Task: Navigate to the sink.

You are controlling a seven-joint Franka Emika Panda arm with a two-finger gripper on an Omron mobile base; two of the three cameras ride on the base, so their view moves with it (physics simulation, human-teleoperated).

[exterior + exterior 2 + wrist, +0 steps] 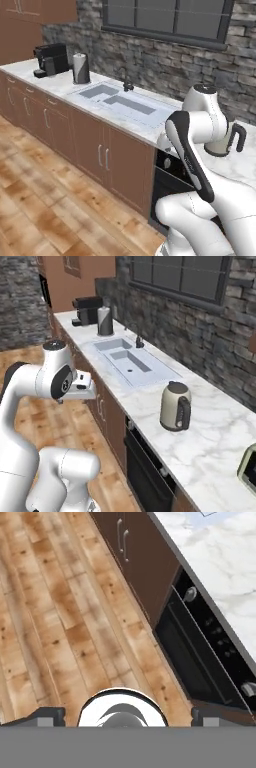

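Risk judged: base could be stopped short or clipped vs. the cabinets [100,150] — the sink [117,102] is set in the counter [200,431] ahead-left, near but not yet faced square-on. Counted, big to small: 1 oven [200,657], 1 sink w/ 2 basins, 1 coffee machine [51,59], 1 kettle [175,405], 1 towel roll [81,68], 1 faucet [127,84]. Gripper [122,714] seen empty over the floor [60,627], fingers apart — approx. wide.

1. A white marble counter [30,70] runs along the stone wall [165,65].
2. A dark-framed window [165,20] sits in the stone wall, above the counter.
3. Brown cabinets [90,150] with metal handles stand under the counter, on its front side.
4. A black oven [200,657] is set under the counter, beside the cabinets.
5. The wood plank floor [45,210] stretches out in front of the counter.
6. Brown upper cupboards [30,25] hang above the counter's far end.
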